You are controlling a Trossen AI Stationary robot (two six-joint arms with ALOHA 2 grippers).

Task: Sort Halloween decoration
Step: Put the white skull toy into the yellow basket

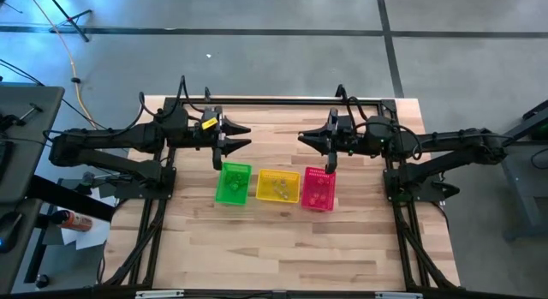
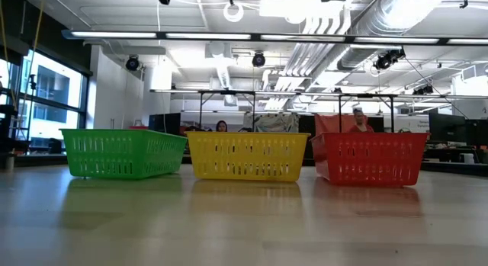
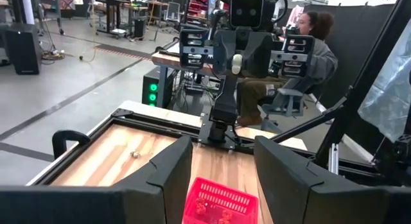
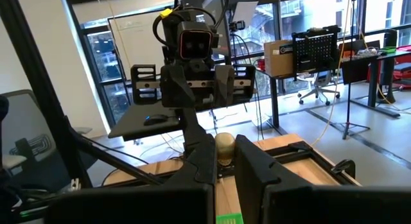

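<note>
Three baskets stand in a row mid-table: green [image 1: 233, 183], yellow [image 1: 278, 186] and pink [image 1: 318, 189]. Small trinkets lie in them; reddish ones show in the pink basket [image 3: 218, 199]. One tiny pale trinket [image 3: 135, 153] lies loose on the wood. Both arms hang level above the far side of the baskets, facing each other. My left gripper [image 1: 248, 136] is open with nothing between its fingers [image 3: 173, 169]. My right gripper [image 1: 301, 137] is shut on a pale rounded trinket [image 4: 225, 147]. My right gripper pinches the pale trinket [image 4: 225, 144] between its two fingers, at their free ends. The fingers lie level and point toward the table's left. The trinket is lifted clear, well above the wood; it also shows head-on as a pale oval [image 3: 237, 62].
A black frame [image 1: 274, 100] rims the table and carries both arm bases. Open wood lies on the near side of the baskets [image 2: 244, 220]. A person [image 3: 314, 38] sits beyond the right arm; others show far behind the baskets [image 2: 358, 121].
</note>
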